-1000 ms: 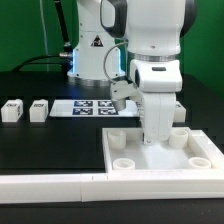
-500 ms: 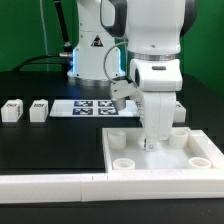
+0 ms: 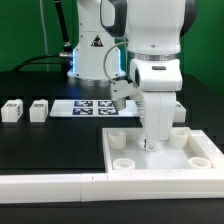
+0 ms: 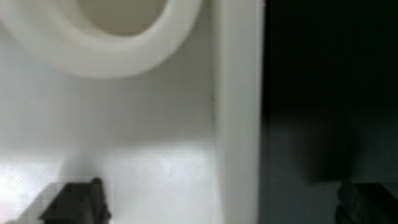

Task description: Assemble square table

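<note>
The white square table top (image 3: 160, 166) lies tray-side up at the exterior view's right, with round corner sockets (image 3: 124, 160). My gripper (image 3: 152, 142) reaches down to its far rim. In the wrist view the two dark fingertips (image 4: 71, 203) stand wide apart, and my gripper (image 4: 217, 205) straddles the top's raised rim (image 4: 237, 110) without touching it. One socket (image 4: 116, 30) shows beside the rim. Two small white tagged leg blocks (image 3: 12, 110) (image 3: 38, 110) stand at the exterior view's left. Another white block (image 3: 109, 112) sits behind the top.
The marker board (image 3: 85, 106) lies flat on the black table between the leg blocks and the arm's base. A long white bar-shaped wall (image 3: 60, 185) runs along the front edge, against the top's near side.
</note>
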Action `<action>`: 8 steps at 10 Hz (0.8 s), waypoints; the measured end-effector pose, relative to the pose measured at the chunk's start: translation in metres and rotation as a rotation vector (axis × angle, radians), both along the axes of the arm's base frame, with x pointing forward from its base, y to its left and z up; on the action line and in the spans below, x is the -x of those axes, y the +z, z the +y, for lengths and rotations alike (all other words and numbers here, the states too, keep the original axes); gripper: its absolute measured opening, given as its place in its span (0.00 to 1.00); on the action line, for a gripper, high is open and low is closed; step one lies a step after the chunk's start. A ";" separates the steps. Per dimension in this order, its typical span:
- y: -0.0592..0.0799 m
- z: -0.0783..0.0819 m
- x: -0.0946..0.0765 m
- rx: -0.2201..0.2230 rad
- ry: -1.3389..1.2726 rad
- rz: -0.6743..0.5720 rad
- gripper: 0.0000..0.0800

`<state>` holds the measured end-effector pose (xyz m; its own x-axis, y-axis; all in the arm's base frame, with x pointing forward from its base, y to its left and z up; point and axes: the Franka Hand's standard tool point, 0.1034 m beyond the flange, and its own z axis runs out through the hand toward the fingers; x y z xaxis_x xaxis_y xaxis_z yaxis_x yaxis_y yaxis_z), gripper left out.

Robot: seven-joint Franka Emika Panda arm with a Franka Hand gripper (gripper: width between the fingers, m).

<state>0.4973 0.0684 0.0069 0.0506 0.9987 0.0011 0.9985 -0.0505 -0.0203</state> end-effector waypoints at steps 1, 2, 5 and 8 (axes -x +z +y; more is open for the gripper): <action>0.013 0.002 0.001 0.007 -0.044 -0.014 0.81; 0.027 0.005 0.007 0.018 -0.095 -0.019 0.81; 0.054 0.028 0.024 0.036 -0.350 -0.033 0.81; 0.057 0.051 0.029 0.028 -0.545 -0.039 0.81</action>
